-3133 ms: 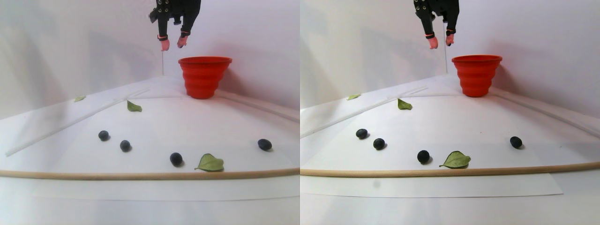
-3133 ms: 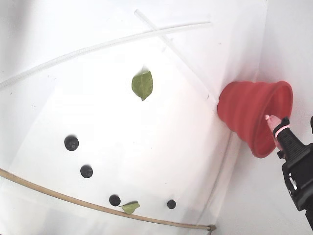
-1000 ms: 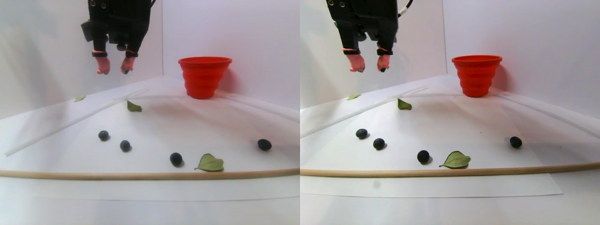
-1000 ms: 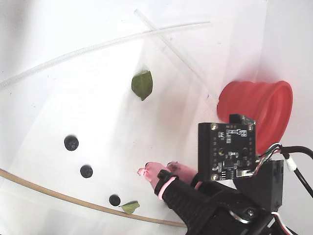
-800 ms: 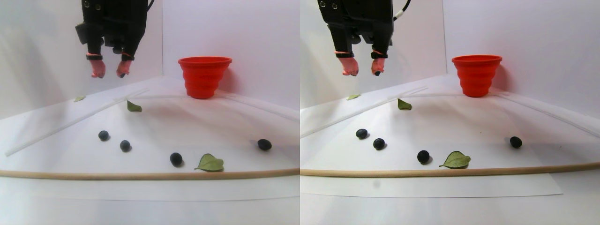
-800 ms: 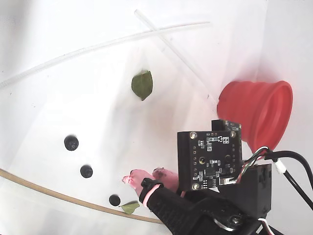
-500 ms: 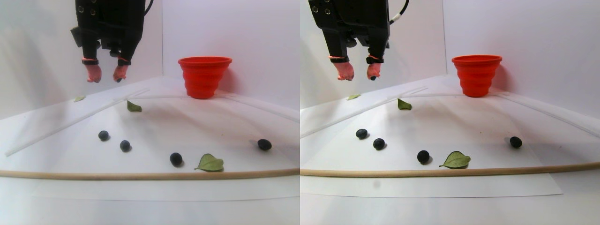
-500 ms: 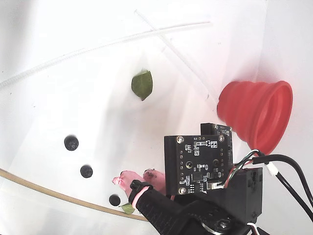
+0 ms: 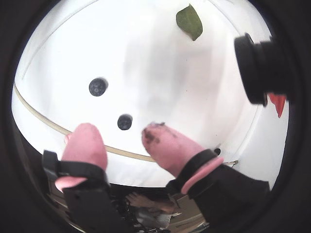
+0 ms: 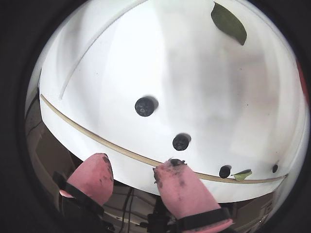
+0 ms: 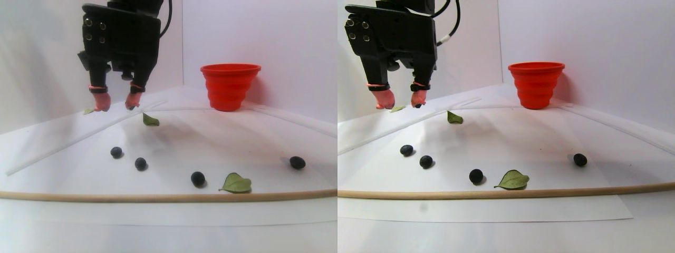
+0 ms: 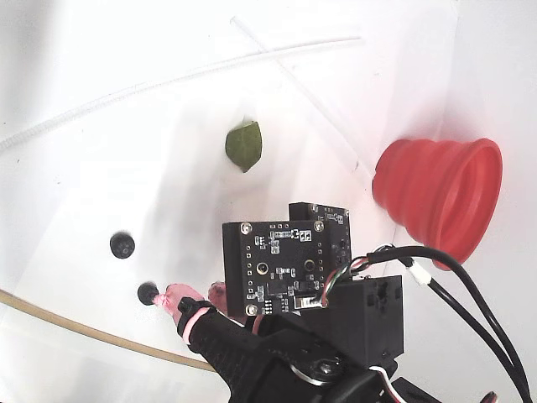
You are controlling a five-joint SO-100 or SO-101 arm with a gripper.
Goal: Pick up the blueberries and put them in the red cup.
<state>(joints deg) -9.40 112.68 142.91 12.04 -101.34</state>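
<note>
1. Pink-tipped fingers (image 9: 121, 138) are hanging spread apart and holding nothing, raised above the white table (image 11: 174, 139); dark smudges are showing on one fingertip (image 10: 175, 177).
2. Four blueberries are lying on the table in the stereo pair view. Two of them are sitting just ahead of the fingers in a wrist view: the nearer blueberry (image 9: 125, 122) almost in line with the gap, the farther blueberry (image 9: 98, 87) beyond it and to the left.
3. In the fixed view the nearer berry (image 12: 148, 294) is appearing just beside the pink tips; the arm is hiding the other two.
4. Standing well off to the fingers' right in the stereo pair view, against the back wall, is the red cup (image 11: 230, 87); whether anything is lying inside it cannot be told.
5. Judged step: descending onto the farther berry. Doing it well probably means centring the gap over the berry, lowering straight down and closing gently, so the round berry is neither rolling away nor being crushed.
6. Green leaves (image 11: 236, 183) are lying clear of this approach.
</note>
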